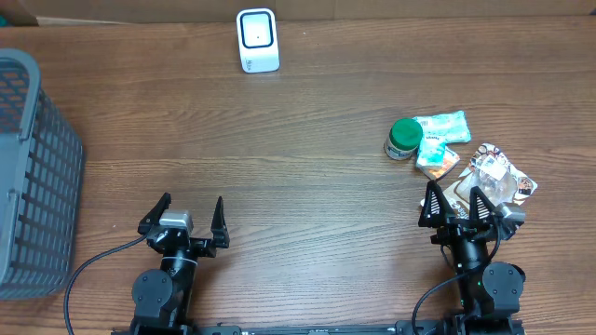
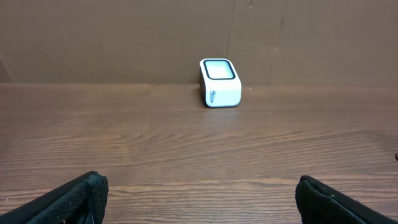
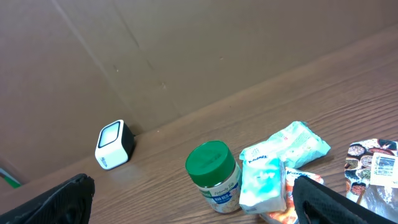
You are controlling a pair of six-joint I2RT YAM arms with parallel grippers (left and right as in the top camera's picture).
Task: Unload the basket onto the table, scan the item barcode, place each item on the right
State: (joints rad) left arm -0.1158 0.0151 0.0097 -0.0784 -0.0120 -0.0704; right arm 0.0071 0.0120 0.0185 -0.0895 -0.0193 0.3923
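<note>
A small white barcode scanner (image 1: 258,40) with a dark window stands at the table's far edge, also in the left wrist view (image 2: 219,82) and the right wrist view (image 3: 114,144). The items lie in a pile at the right: a green-lidded jar (image 1: 403,139) (image 3: 214,175), a teal tissue pack (image 1: 442,126) (image 3: 292,144), a smaller tissue pack (image 1: 432,149) (image 3: 262,183) and a clear snack packet (image 1: 498,177) (image 3: 373,165). My left gripper (image 1: 193,205) (image 2: 199,186) is open over bare wood at the near edge. My right gripper (image 1: 453,193) (image 3: 191,186) is open, just short of the pile, holding nothing.
A grey slatted basket (image 1: 28,167) stands at the table's left edge. A brown cardboard wall (image 2: 124,37) runs behind the scanner. An orange pack (image 1: 440,167) lies under the smaller tissue pack.
</note>
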